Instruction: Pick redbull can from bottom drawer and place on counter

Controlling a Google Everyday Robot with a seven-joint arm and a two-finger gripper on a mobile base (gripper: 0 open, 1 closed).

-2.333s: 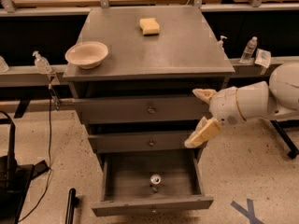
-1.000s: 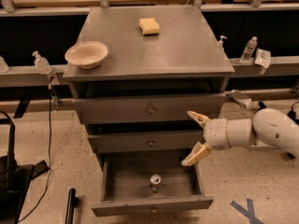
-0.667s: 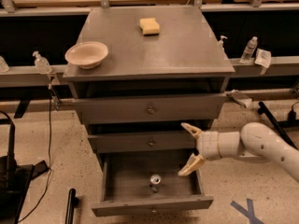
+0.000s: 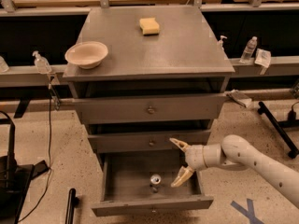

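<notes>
The redbull can (image 4: 154, 180) stands upright in the open bottom drawer (image 4: 121, 183), its shiny round lid facing up, near the drawer's middle. My gripper (image 4: 180, 162) is open, its two tan fingers spread one above the other, over the drawer's right side, a little right of and above the can and not touching it. The white arm comes in from the lower right. The grey counter (image 4: 187, 45) tops the cabinet above.
On the counter sit a cream bowl (image 4: 86, 54) at the left edge and a yellow sponge (image 4: 149, 25) at the back. Two closed drawer fronts (image 4: 149, 109) lie above the open one. Pump bottles (image 4: 41, 62) stand on side ledges. Black stand (image 4: 11, 176) at left floor.
My gripper has moved down and left, from beside the middle drawer front to above the open bottom drawer, close to the can. The fingers stay open.
</notes>
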